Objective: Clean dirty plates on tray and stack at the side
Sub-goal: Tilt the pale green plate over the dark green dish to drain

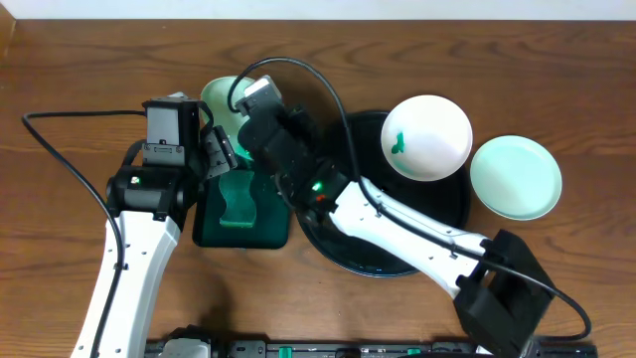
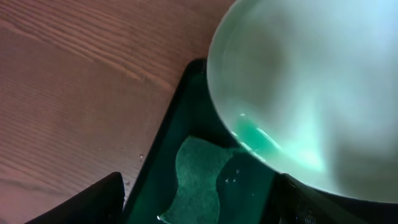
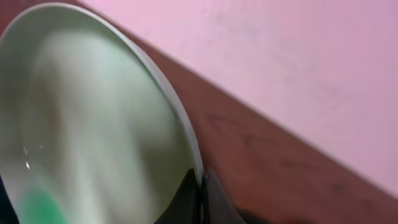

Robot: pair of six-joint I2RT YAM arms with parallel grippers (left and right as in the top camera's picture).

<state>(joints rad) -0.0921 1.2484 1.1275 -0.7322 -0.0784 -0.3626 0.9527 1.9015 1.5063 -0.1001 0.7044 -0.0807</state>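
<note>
The right end effector (image 3: 200, 188) is clamped on the rim of the tilted, smeared pale mint green round plate (image 1: 221, 99), above the small rectangular dark green tray (image 1: 211, 231), whose green sponge (image 1: 238, 204) lies just beneath the spread-apart left end effector (image 1: 219, 149).

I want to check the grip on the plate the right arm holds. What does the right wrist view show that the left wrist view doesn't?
Only the right wrist view: the right gripper shut on the rim of the mint plate, with a pink backdrop behind. Only the left wrist view: the green sponge lying in the dark green tray below the plate. Both: the same mint plate and the wooden table.
</note>
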